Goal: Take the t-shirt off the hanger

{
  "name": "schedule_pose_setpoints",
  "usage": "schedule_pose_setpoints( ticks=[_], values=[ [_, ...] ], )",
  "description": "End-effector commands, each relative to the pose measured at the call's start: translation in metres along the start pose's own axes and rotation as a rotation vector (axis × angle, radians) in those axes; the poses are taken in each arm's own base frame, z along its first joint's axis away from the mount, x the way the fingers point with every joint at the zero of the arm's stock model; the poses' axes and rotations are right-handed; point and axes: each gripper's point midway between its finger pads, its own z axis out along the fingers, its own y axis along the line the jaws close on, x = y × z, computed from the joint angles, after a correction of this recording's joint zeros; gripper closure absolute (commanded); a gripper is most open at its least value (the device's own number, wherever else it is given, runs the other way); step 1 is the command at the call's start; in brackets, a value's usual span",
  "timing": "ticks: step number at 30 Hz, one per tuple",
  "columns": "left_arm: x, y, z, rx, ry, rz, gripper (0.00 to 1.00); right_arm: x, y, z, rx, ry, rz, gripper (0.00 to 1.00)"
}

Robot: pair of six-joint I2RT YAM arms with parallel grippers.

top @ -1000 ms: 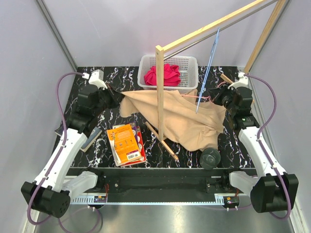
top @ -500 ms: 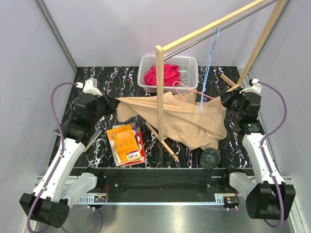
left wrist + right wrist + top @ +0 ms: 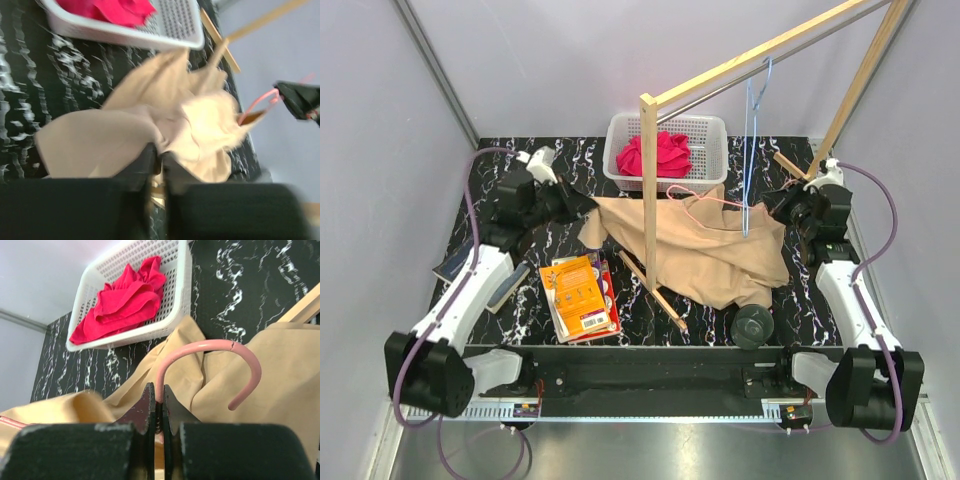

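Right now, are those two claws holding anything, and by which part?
The right claw pinches the pink hanger at the base of its hook. The left claw seems to pinch a fold of the tan t-shirt near its edge.

Pale grey walls closed the space in on three sides: a back wall [image 3: 570, 60], a left wall [image 3: 370, 150] and a right wall [image 3: 930, 120]. A thin metal strip [image 3: 435, 70] ran up the seam between the left and back walls. The surface [image 3: 578, 152] was black with white marble veining. Along its near edge lay a slotted rail [image 3: 650, 405], and beyond that a sheet of brushed metal [image 3: 650, 450] with a dull sheen. A wooden rack stood on the surface, with an upright post [image 3: 649, 180] near the middle, a leaning leg [image 3: 860, 75] at the far right corner, a beam [image 3: 760, 52] joining their tops and a grey rod [image 3: 720, 88] just below it. The light was even and soft.
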Motion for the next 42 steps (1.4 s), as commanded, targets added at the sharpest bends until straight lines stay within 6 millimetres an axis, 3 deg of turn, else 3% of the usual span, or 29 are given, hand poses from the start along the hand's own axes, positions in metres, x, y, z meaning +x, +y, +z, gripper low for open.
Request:
schedule_pose_setpoints(
  ticks=[1, 2, 3, 4, 7, 11, 16, 20, 27, 34, 39, 42],
  values=[
    [-0.011, -0.052, 0.000, 0.262, 0.055, 0.066, 0.72, -0.022, 0.030, 0.003, -0.132, -0.025, -0.052, 1.00],
    [-0.008, -0.057, -0.001, 0.290, 0.080, 0.072, 0.60, -0.022, 0.035, 0.003, -0.155, -0.015, -0.056, 1.00],
    [-0.007, -0.058, -0.001, 0.303, 0.093, 0.086, 0.39, -0.022, 0.036, 0.004, -0.165, -0.008, -0.058, 1.00],
    [-0.007, -0.062, -0.002, 0.325, 0.100, 0.099, 0.28, -0.018, 0.036, 0.006, -0.171, 0.009, -0.057, 1.00],
    [-0.011, -0.078, -0.011, 0.393, 0.094, 0.159, 0.18, -0.015, 0.039, 0.010, -0.196, 0.039, -0.054, 1.00],
    [-0.026, -0.086, -0.013, 0.391, 0.049, 0.173, 0.18, -0.010, 0.048, 0.013, -0.256, 0.081, -0.048, 1.00],
    [-0.030, -0.102, 0.003, 0.505, 0.112, 0.110, 0.19, -0.007, 0.056, 0.018, -0.297, 0.127, -0.044, 1.00],
    [-0.029, -0.131, 0.014, 0.630, 0.200, 0.130, 0.18, -0.007, 0.059, 0.022, -0.287, 0.162, -0.043, 1.00],
    [-0.009, -0.157, 0.053, 0.701, 0.305, 0.074, 0.18, -0.003, 0.059, 0.028, -0.253, 0.211, -0.056, 1.00],
    [0.003, -0.188, 0.059, 0.855, 0.348, 0.026, 0.18, -0.001, 0.059, 0.029, -0.223, 0.217, -0.093, 1.00],
    [0.028, -0.191, 0.069, 0.782, 0.368, 0.134, 0.21, -0.005, 0.063, 0.028, -0.227, 0.212, -0.090, 1.00],
    [0.035, -0.182, 0.077, 0.699, 0.346, 0.195, 0.23, -0.006, 0.066, 0.028, -0.230, 0.208, -0.084, 1.00]
  ],
)
